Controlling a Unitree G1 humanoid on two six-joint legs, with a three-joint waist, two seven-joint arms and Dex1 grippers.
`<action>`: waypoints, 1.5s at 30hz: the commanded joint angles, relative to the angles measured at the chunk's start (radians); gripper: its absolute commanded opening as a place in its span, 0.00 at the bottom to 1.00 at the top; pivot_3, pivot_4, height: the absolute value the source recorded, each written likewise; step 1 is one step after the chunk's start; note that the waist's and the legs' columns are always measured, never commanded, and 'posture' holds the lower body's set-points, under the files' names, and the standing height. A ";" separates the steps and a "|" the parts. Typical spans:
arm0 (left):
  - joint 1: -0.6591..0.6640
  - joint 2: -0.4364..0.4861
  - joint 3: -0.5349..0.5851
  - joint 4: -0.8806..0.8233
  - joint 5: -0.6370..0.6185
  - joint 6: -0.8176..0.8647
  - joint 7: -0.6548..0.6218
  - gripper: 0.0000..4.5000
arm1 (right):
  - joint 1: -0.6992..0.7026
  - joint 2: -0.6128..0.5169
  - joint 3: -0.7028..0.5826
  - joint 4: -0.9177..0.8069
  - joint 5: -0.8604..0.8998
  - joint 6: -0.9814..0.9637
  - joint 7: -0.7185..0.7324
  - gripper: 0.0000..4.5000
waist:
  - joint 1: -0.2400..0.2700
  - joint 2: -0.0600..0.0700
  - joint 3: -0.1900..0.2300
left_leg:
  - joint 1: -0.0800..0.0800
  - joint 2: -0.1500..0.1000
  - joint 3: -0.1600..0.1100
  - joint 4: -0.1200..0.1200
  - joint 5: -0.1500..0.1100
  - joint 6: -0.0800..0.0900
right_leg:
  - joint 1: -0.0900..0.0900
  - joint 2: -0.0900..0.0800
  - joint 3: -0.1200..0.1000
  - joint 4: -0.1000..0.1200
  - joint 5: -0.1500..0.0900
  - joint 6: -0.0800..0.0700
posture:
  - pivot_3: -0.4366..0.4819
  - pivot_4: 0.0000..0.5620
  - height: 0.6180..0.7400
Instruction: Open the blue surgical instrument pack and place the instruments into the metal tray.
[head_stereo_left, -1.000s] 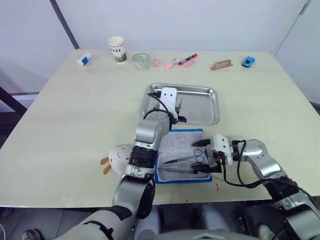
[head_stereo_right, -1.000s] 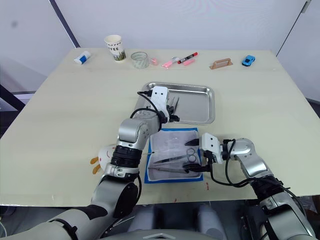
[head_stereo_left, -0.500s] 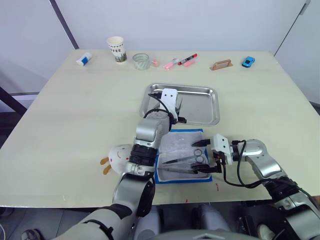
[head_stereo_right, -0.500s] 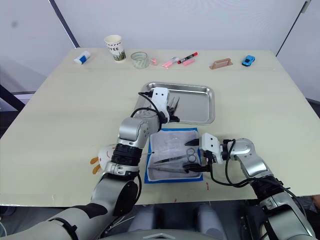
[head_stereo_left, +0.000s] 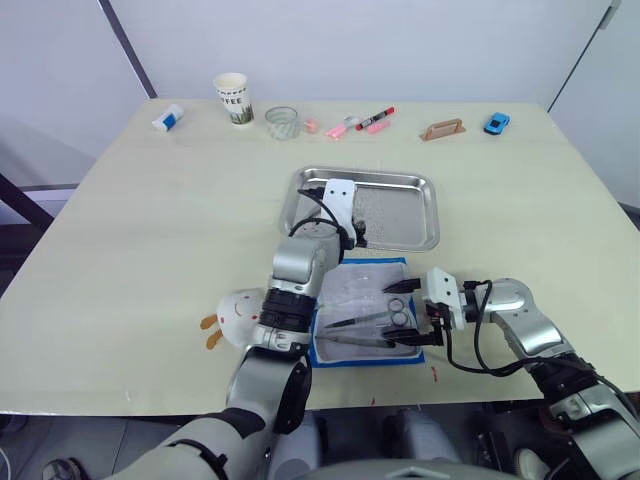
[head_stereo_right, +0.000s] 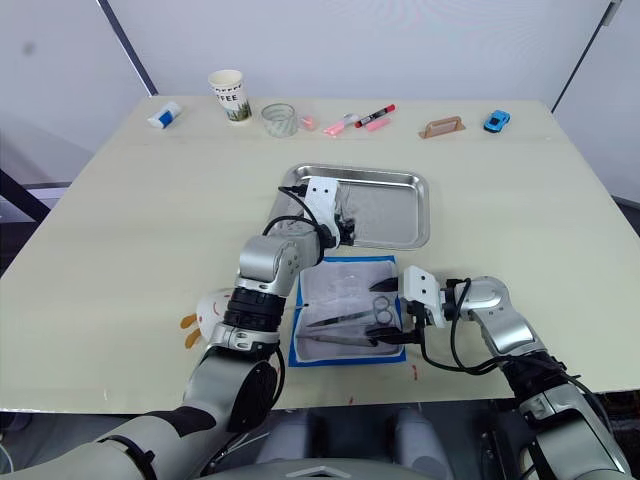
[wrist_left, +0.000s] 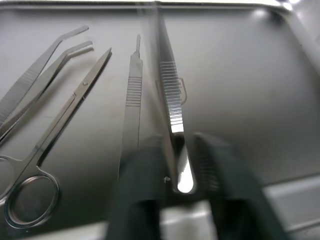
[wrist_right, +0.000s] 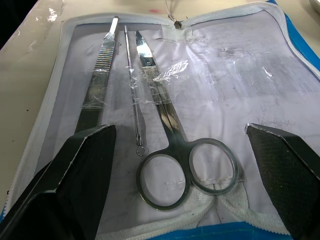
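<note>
Now the metal tray (head_stereo_left: 420, 215) at frame centre holds scissors (wrist_left: 55, 150), forceps (wrist_left: 30, 85), a scalpel handle (wrist_left: 131, 115); the left gripper (wrist_left: 177, 165) releases tweezers (wrist_left: 170, 95). The open blue surgical instrument pack (wrist_right: 240, 90) below keeps scissors (wrist_right: 170, 145); the right gripper (wrist_right: 185, 145) gapes wide, empty.

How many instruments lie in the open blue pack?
3: a flat handle, a thin probe and ring-handled scissors, side by side on the lining. Others may be hidden.

The metal tray (head_stereo_left: 425, 215) sits at the tabletop's (head_stereo_left: 150, 250) centre, instruments (wrist_left: 75, 107) lying in its left part. The opened pack (head_stereo_left: 335, 355) lies just before it, toward the front edge, holding scissors (wrist_right: 170, 150). Cup (head_stereo_left: 232, 98), glass (head_stereo_left: 282, 122) and markers (head_stereo_left: 362, 122) line the rear edge.
</note>
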 joint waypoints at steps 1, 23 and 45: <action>-0.018 0.000 0.001 -0.057 -0.006 0.019 -0.008 0.71 | 0.038 -0.009 0.037 0.067 -0.080 0.045 -0.034 1.00 | 0.000 0.000 0.000 | 0.000 0.000 0.000 0.000 0.000 0.000 | 0.000 0.000 0.000 0.000 0.000 0.000 | 0.48 0.27 1.00; 0.295 0.368 0.003 -0.437 -0.287 -0.319 -0.730 0.71 | 0.037 -0.017 0.031 0.062 -0.069 0.041 -0.020 1.00 | -0.002 0.004 0.003 | 0.001 0.000 -0.004 -0.002 0.000 -0.001 | 0.000 -0.002 0.000 0.000 0.000 -0.001 | 0.48 0.27 1.00; 0.657 0.740 0.169 -0.376 -0.495 -0.604 -1.341 0.98 | 0.053 -0.028 0.004 0.022 -0.058 0.052 -0.023 1.00 | 0.002 0.008 0.006 | 0.000 0.002 -0.004 -0.002 -0.001 0.001 | -0.001 -0.003 -0.002 -0.001 -0.002 -0.004 | 0.48 0.27 1.00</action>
